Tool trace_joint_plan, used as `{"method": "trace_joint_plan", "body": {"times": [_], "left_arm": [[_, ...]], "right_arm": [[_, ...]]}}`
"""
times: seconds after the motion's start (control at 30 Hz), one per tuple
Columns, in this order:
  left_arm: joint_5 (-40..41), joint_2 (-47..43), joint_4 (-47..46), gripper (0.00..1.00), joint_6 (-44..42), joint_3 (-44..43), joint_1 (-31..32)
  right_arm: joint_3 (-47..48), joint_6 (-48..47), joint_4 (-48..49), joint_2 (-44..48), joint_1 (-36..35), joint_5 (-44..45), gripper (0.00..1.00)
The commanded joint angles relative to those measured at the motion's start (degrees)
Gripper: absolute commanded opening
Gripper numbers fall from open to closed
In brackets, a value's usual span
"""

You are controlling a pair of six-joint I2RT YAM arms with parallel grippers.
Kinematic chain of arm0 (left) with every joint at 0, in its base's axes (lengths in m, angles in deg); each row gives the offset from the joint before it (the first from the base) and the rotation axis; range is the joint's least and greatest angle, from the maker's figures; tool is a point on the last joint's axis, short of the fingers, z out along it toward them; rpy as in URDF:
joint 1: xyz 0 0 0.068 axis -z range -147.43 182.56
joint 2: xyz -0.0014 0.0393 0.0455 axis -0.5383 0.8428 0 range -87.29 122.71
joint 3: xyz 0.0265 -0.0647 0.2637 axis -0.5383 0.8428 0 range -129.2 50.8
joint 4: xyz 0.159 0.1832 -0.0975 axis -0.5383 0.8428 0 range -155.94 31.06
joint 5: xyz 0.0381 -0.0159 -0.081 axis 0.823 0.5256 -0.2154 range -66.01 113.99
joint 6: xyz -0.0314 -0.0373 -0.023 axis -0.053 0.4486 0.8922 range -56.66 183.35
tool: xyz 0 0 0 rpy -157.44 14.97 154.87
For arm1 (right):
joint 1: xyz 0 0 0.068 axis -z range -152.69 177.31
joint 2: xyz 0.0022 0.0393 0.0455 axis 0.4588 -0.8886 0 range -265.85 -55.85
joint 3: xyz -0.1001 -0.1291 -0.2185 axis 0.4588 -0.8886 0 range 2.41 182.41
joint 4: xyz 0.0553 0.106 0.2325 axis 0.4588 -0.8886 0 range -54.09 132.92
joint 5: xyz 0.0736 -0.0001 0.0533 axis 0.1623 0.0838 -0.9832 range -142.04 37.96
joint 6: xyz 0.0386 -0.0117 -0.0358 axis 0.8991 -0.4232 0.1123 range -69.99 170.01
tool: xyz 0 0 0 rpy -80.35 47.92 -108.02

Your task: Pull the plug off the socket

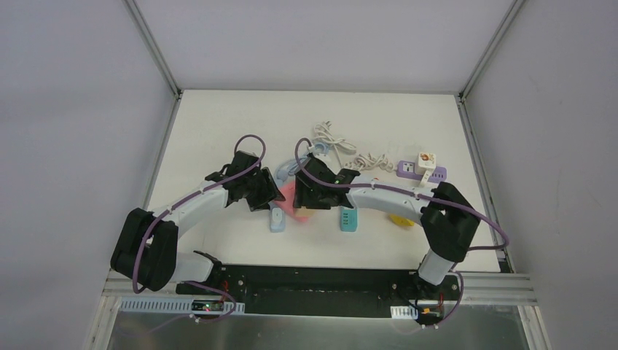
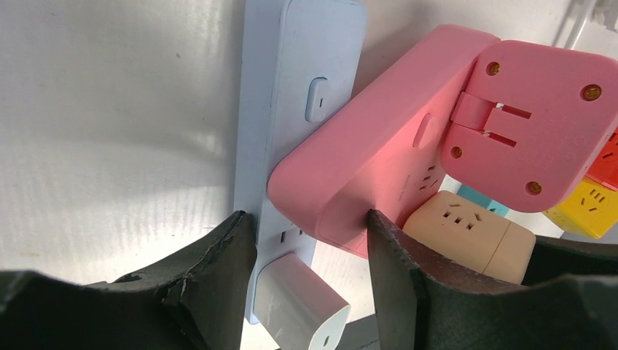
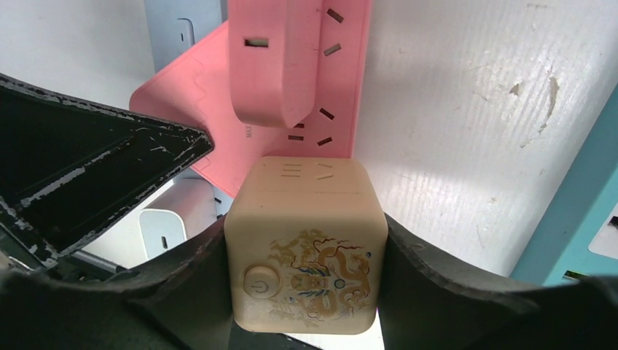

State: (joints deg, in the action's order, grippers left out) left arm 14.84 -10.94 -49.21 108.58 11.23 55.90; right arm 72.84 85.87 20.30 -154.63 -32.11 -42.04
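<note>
A beige cube plug with a gold dragon print [image 3: 306,248] sits against the face of a pink power strip [image 3: 218,109]. I cannot tell whether its prongs are still in. My right gripper [image 3: 304,226] is shut on the cube's two sides. The cube also shows in the left wrist view [image 2: 466,233], beside the pink strip [image 2: 364,153]. My left gripper [image 2: 307,219] clasps the strip's near end: one finger [image 2: 393,270] touches the pink strip, the other finger [image 2: 218,270] bears on a light blue strip's edge. In the top view both grippers, left [image 1: 268,193] and right [image 1: 310,200], meet at the pink strip [image 1: 291,195].
A light blue strip [image 2: 299,87] with a white charger [image 2: 299,306] lies partly under the pink one. A pink adapter block [image 2: 539,124] is plugged into the pink strip. A teal strip [image 1: 348,219], a yellow socket [image 1: 399,219], a purple strip with a cube [image 1: 423,169] and coiled white cords [image 1: 335,138] lie to the right.
</note>
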Motion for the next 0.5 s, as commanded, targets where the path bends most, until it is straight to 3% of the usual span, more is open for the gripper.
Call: {"method": "trace_joint_plan", "body": {"times": [0.0,0.27,0.37,0.47], "left_arm": [[8.41,6.16,7.05,0.3,-1.92,5.03,0.92],[8.82,6.02,7.34,0.29,-1.6,5.56,1.1],[8.75,6.08,7.81,0.29,-1.83,5.35,1.1],[8.83,6.17,8.59,0.29,-2.01,4.8,1.26]], "right_arm": [[0.23,2.65,13.47,8.93,-0.97,-14.91,0.0],[16.66,-1.21,-8.37,-3.79,-6.05,2.02,0.0],[17.21,-2.61,-8.71,-1.63,-5.83,2.42,0.0],[10.83,-1.44,-0.44,4.68,-2.91,-6.1,0.0]]}}
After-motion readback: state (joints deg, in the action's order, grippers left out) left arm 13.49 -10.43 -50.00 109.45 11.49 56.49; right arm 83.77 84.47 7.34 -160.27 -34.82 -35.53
